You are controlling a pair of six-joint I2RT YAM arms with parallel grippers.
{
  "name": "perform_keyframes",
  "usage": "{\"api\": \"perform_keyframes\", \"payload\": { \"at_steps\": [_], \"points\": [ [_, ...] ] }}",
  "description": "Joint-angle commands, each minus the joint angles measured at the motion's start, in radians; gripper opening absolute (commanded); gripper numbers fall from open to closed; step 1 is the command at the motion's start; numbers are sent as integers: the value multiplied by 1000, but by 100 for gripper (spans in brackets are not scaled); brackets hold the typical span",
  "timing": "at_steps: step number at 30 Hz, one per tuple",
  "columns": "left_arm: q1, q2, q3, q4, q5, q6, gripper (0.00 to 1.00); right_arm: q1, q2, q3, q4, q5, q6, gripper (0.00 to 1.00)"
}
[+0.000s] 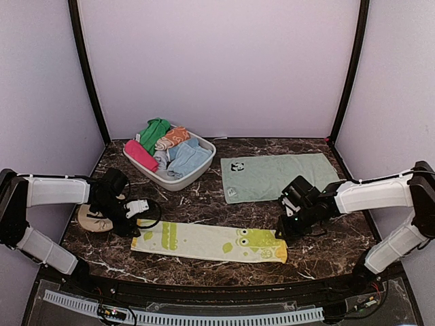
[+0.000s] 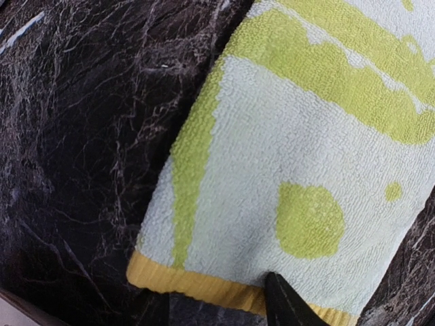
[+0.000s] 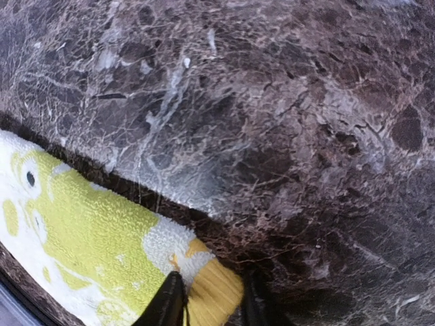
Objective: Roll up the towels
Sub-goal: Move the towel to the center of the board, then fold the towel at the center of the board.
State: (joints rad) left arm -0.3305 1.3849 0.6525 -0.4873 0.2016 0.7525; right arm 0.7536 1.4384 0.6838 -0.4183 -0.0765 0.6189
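The yellow-lime patterned towel (image 1: 207,242) lies flat along the front of the table. My left gripper (image 1: 138,221) is at its left end. In the left wrist view the jaws (image 2: 217,305) stand open over the yellow hem (image 2: 204,285), one fingertip (image 2: 285,302) on it. My right gripper (image 1: 284,231) is at the towel's far right corner. In the right wrist view the jaws (image 3: 211,305) stand open with the yellow corner (image 3: 214,292) between them. The pale mint towel (image 1: 279,178) with the panda patch lies flat at the back right. The hot-pink towel (image 1: 141,155) lies in the basket.
A white basket (image 1: 201,171) at the back left holds several bunched cloths, green, orange and blue among them. A beige round object (image 1: 90,219) lies by the left arm. The table is dark marble (image 1: 204,210), with walls on three sides.
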Motion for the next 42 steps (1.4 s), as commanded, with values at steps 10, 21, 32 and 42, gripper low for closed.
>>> {"api": "perform_keyframes", "payload": {
  "at_steps": [10,21,32,42],
  "points": [
    [-64,-4,-1,-18,11,-15,51,-61,-44,14,-66,-9,29,0],
    [-208,73,122,-44,123,-120,59,-189,-145,95,-343,207,5,0],
    [-59,-66,186,-117,170,-117,84,-148,-172,183,-296,-25,28,0],
    [67,-168,119,-99,196,-80,83,174,94,534,-185,-112,158,0]
  ]
}}
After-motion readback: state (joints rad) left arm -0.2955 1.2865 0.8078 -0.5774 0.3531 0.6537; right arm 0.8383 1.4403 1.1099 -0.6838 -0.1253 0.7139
